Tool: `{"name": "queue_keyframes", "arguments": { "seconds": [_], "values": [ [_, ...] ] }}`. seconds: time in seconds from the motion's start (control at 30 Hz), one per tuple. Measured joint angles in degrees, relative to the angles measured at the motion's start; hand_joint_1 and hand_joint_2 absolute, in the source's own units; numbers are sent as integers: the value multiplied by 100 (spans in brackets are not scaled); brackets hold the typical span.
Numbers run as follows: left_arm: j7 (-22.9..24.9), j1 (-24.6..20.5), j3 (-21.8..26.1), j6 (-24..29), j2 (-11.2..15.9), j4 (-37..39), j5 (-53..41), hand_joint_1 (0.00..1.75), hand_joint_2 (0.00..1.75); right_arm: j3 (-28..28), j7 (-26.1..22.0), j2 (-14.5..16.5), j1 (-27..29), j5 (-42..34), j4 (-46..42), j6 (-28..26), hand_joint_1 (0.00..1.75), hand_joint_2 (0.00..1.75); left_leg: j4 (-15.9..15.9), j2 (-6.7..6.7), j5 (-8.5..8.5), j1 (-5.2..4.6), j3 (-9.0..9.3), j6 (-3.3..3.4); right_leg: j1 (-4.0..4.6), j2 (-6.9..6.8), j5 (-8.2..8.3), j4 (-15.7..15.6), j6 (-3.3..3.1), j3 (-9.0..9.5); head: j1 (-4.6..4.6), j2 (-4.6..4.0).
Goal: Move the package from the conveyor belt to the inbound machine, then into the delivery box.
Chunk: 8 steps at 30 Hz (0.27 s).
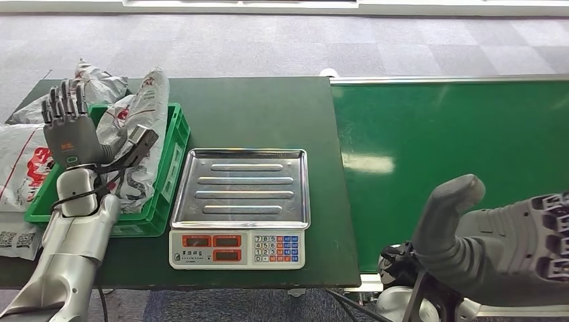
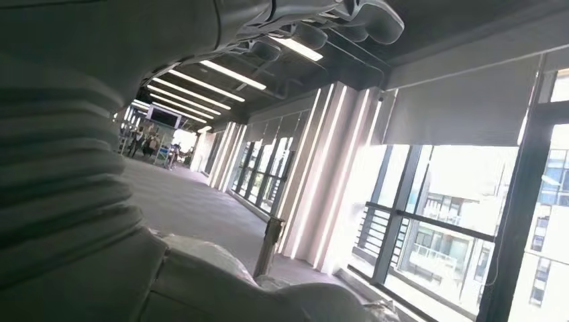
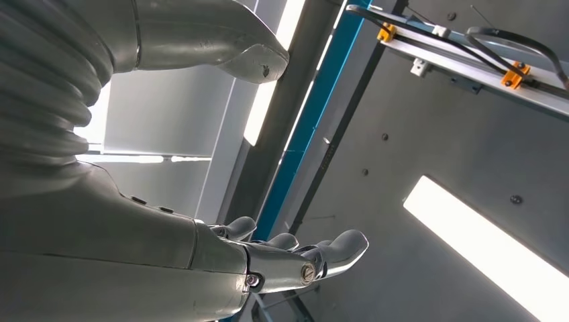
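The green conveyor belt [image 1: 456,154] on the right carries no package. The weighing scale [image 1: 240,208] with its steel pan stands bare in the middle of the dark green table. Several white plastic packages [image 1: 137,127] lie in and around the green delivery box [image 1: 171,168] on the left. My left hand [image 1: 70,131] is raised over the box, palm away, fingers straight and apart, holding nothing. My right hand [image 1: 503,235] hovers palm up at the belt's near edge, thumb lifted, empty. The right wrist view has the right hand's fingers [image 3: 315,258] spread against the ceiling.
More white packages [image 1: 20,174] lie on the table left of the box. The table's near edge runs just below the scale's keypad [image 1: 276,248]. The left wrist view looks across a hall with tall windows [image 2: 436,215] and distant people.
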Motion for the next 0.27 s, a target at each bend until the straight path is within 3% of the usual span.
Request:
{"name": "queue_keyframes", "arguments": {
  "seconds": [0.07, 0.1, 0.2, 0.23, 0.27],
  "values": [
    [-802, 105, 406, 1, -205, -513, 372, 0, 0, 0, -1, 1, 0, -4, 3, 0, 0, 175, 0, -2, 1, 1, -4, 1, 1, 0, 0, 0, 0, -4, -1, 0],
    [-1514, 122, 719, 2, -368, -801, 695, 0, 0, 0, -1, 2, -1, -11, 8, 1, 0, 175, 1, -3, 1, 2, -8, 2, 2, -1, 0, 0, 0, -6, 0, 0],
    [-3928, 55, 1873, 5, -913, -1485, 2201, 0, 131, 0, -3, 4, -4, -50, 32, 2, 0, 175, 1, 15, -3, 0, -2, 1, -2, 16, 2, 0, -1, -8, 1, 0],
    [-4405, 61, 2147, 4, -1052, -1664, 2813, 0, 175, -1, -3, 5, -4, -66, 40, 2, 0, 175, 1, 28, -6, -1, 3, 0, -3, 27, 3, 0, -1, -9, -1, 0],
    [-4599, 70, 2274, 4, -1112, -1752, 3132, 0, 175, -1, -4, 6, -4, -74, 44, 2, 0, 175, 1, 37, -8, -2, 6, -1, -3, 36, 4, 0, -2, -10, -2, 0]
  ]
}}
